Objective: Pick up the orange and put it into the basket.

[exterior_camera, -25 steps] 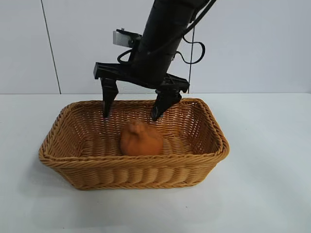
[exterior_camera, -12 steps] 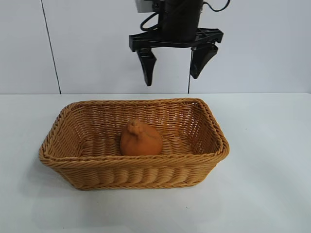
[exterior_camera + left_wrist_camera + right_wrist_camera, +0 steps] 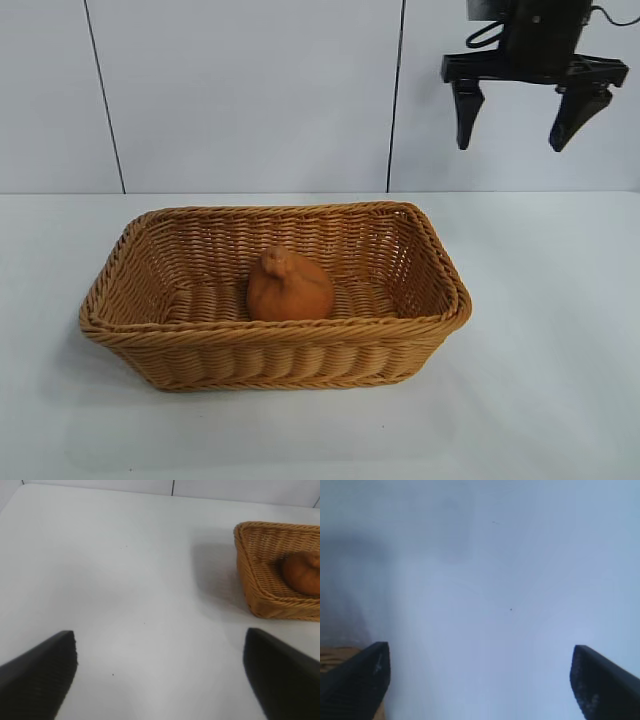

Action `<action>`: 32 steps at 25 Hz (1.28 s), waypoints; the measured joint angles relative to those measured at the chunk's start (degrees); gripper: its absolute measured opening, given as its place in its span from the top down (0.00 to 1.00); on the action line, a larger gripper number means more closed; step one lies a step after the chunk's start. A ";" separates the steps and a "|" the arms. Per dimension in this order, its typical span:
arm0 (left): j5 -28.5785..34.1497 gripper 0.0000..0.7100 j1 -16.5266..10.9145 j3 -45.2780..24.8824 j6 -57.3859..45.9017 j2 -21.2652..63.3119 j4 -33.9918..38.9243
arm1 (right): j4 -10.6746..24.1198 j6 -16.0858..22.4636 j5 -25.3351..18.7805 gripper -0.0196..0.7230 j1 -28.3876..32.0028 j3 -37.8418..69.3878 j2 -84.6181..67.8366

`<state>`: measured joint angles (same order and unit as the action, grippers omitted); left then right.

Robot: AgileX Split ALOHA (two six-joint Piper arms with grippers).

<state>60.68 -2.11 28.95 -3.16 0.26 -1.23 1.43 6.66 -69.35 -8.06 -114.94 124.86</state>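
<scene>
Since the earlier frame, the right hand had swung up and away from above the basket to the exterior view's upper right, high over the white tabletop. Its fingers stood spread wide and held nothing. The orange sat inside the basket, near the middle, knobby top up. The left hand hung over bare tabletop beside the basket, wide open and empty.
</scene>
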 joint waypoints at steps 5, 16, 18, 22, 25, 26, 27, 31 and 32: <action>0.00 0.09 0.00 0.00 0.00 0.00 0.00 | -0.81 -1.18 0.00 0.07 2.15 0.00 0.00; 0.06 0.09 0.00 0.00 0.00 0.00 0.00 | -0.98 -3.10 -0.07 0.07 2.15 10.20 -7.54; 0.13 0.09 0.00 0.00 0.00 0.00 -0.05 | -0.92 -3.19 -0.07 0.07 2.15 15.64 -11.93; 0.08 0.09 0.00 0.00 0.00 0.00 -0.05 | -0.92 -3.79 -0.21 0.07 2.15 28.52 -21.53; 0.08 0.09 0.00 0.00 0.00 0.00 -0.05 | -1.06 -4.03 -0.40 0.07 2.15 38.41 -29.17; 0.08 0.09 0.00 0.00 0.00 0.00 -0.05 | -1.43 -4.06 -0.45 0.07 2.15 41.86 -32.01; 0.08 0.09 0.00 0.00 0.00 0.00 -0.05 | -1.43 -4.06 -0.47 0.07 2.15 45.31 -34.43; 0.08 0.09 0.00 0.00 0.00 0.00 -0.05 | -3.34 -4.19 -0.52 0.07 2.15 57.23 -46.65; 0.08 0.09 0.00 0.00 0.00 0.00 -0.05 | -3.55 -4.19 -0.52 0.07 2.15 60.16 -50.06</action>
<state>60.76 -2.11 28.95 -3.16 0.26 -1.28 -2.12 2.47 -69.87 -5.92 -54.78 74.80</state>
